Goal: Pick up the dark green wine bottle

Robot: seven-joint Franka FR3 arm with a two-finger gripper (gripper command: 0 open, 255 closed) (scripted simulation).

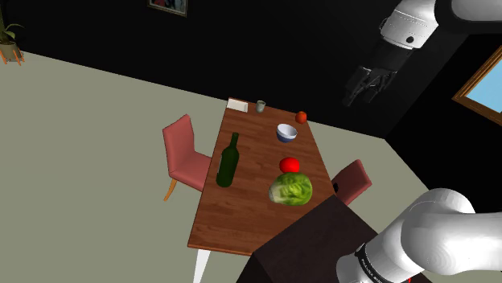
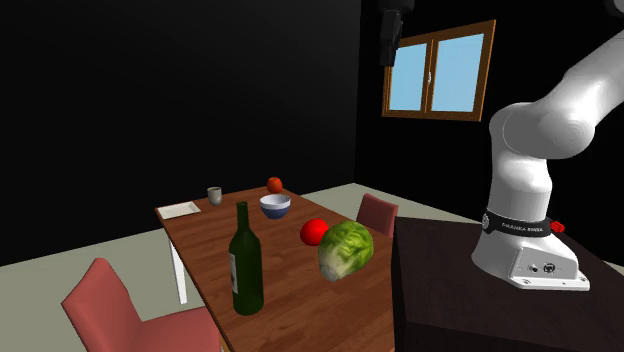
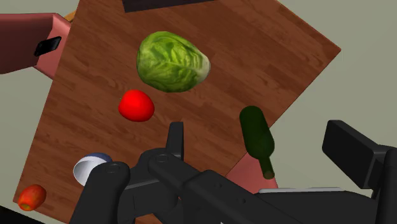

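A dim room with a brown wood table (image 1: pixel 241 213).
Black walls (image 1: pixel 96 32), pale grey floor (image 1: pixel 88 161). In the shoulder view, red chairs (image 1: pixel 183 153) sit at the table's 9 and 3 o'clock, a potted plant (image 1: pixel 8 40) at 10. The window (image 2: pixel 440 72) shows blue.

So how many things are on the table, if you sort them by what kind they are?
Bottles: 1, the dark green wine bottle
Fruit and veg: 3, the lettuce, the red fruit, the small orange-red fruit
Dishes: 2, the bowl, the cup
Others: 1, the flat white thing
Total: 7
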